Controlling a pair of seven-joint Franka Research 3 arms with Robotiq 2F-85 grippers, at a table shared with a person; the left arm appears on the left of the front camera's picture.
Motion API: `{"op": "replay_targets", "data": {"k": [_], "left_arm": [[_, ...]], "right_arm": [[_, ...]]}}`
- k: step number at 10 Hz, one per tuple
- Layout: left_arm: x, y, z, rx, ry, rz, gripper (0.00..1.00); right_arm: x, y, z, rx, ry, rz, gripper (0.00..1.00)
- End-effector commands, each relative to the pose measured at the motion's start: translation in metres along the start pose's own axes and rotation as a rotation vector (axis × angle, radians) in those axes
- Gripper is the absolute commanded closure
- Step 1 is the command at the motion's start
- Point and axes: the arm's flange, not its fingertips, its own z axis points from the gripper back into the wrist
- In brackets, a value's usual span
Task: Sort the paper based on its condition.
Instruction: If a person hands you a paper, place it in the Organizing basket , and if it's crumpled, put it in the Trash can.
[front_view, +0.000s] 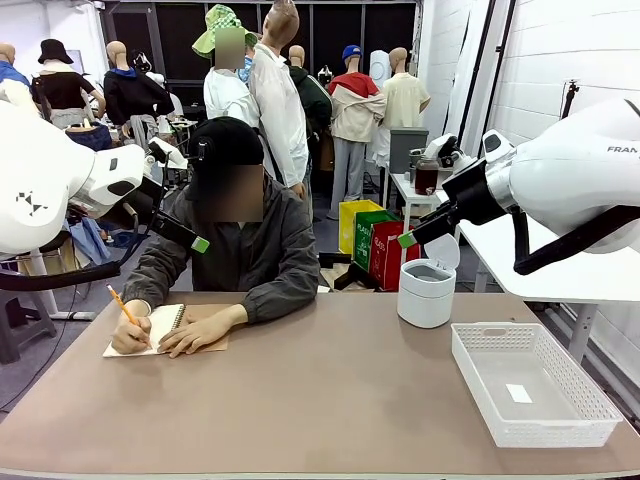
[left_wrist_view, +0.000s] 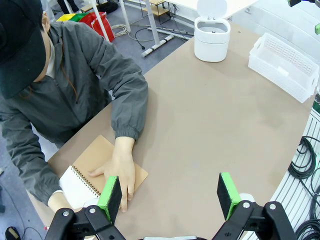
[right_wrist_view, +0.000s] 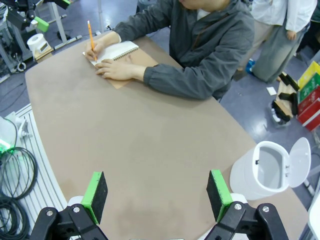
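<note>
No loose paper is in view. At the far left of the table a person writes with an orange pencil (front_view: 122, 303) on the white page of a spiral notebook (front_view: 163, 323) that lies open on its brown cover (left_wrist_view: 102, 159); the other hand rests flat on it. My left gripper (left_wrist_view: 170, 192) hangs open above the table's left side, nothing between its green pads (left_wrist_view: 110, 195). My right gripper (right_wrist_view: 157, 192) is open too, high over the right side, with only bare tabletop under it. A green fingertip of my left (front_view: 201, 244) arm hangs in front of the person.
A white round bin (front_view: 426, 292) with its lid flipped up stands at the far right of the table. A white perforated basket (front_view: 530, 385) sits at the near right, a small white sticker (front_view: 519, 393) on its floor. The brown tabletop (front_view: 330, 400) stretches between them.
</note>
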Motion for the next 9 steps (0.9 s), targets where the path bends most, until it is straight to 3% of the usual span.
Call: {"op": "replay_targets", "data": {"k": [1, 9], "left_arm": [[0.0003, 0.0007, 0.0012, -0.006, 0.005, 0.003, 0.0], [0.0003, 0.0007, 0.0012, -0.006, 0.005, 0.003, 0.0]], "right_arm": [[-0.0007, -0.0001, 0.0005, 0.009, 0.001, -0.002, 0.0], [-0.0007, -0.0001, 0.0005, 0.009, 0.001, -0.002, 0.0]]}}
